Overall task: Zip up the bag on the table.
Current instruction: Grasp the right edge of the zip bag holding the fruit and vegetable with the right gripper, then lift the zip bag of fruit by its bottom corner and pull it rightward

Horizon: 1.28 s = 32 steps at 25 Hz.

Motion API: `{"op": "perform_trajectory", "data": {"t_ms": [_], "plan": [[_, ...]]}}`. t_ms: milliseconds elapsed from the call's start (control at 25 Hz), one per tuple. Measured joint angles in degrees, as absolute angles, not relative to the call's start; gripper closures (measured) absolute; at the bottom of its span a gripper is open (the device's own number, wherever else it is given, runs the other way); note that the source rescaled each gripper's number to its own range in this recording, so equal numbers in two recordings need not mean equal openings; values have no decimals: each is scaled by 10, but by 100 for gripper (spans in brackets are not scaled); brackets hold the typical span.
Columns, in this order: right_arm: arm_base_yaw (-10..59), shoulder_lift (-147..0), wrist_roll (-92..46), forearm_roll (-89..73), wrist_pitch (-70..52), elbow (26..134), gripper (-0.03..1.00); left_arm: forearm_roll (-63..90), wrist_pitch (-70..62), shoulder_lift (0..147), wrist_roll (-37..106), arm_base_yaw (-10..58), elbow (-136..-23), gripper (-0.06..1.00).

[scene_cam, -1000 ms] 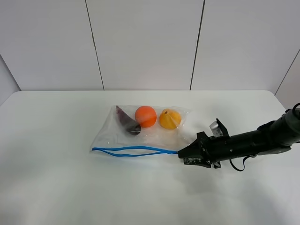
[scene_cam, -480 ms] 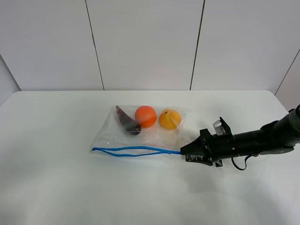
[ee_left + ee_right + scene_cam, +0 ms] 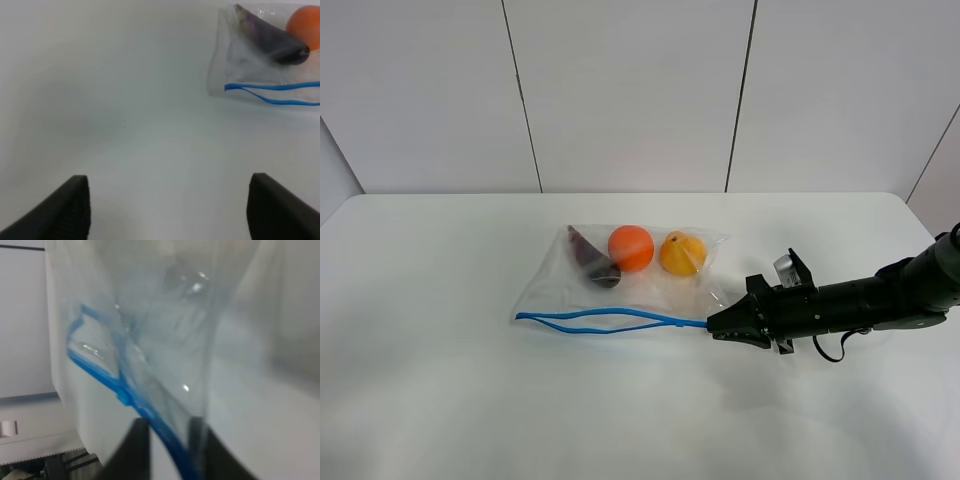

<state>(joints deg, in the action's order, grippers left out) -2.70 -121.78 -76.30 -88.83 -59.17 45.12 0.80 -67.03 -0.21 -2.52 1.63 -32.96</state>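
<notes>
The clear bag (image 3: 620,285) lies on the white table (image 3: 440,400), holding a purple eggplant (image 3: 592,262), an orange (image 3: 631,247) and a yellow pear (image 3: 682,253). Its blue zipper strip (image 3: 610,319) runs along the near edge, its two sides apart at the left. My right gripper (image 3: 713,325) is shut on the strip's right end; the right wrist view shows the strip (image 3: 125,390) running between its fingers (image 3: 137,450). My left gripper (image 3: 167,210) is open and empty above bare table, short of the bag's left end (image 3: 240,60). It is out of the exterior view.
The right arm (image 3: 860,300) lies low over the table's right side. White wall panels (image 3: 630,90) stand behind the table's far edge.
My right gripper has drawn a little to the right with the zipper strip's end. The bag and the fruit have hardly shifted.
</notes>
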Motion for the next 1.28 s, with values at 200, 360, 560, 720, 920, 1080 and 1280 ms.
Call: {"op": "perform_trajectory", "data": {"t_ms": [200,360,560,720,920,1080,1280], "plan": [[-27,-1218,-765,-886,-592,451,97,8,-670,-2,-25,16,-330,-2],[-27,-1218,-765,-886,-604,451,97,8,-670,-2,-25,16,-330,-2],[-27,-1218,-763,-885,-644,451,97,8,-670,-2,-25,16,-330,-2],[-27,-1206,-756,-884,-658,451,97,8,-670,-2,-25,16,-330,-2],[-27,-1160,-723,-882,-673,451,97,8,-670,-2,-25,16,-330,-2],[-27,-1133,-691,-876,-684,450,97,8,-670,-2,-25,16,-330,-2],[-27,-1121,-659,-868,-685,450,97,8,-670,-2,-25,16,-330,-2]]}}
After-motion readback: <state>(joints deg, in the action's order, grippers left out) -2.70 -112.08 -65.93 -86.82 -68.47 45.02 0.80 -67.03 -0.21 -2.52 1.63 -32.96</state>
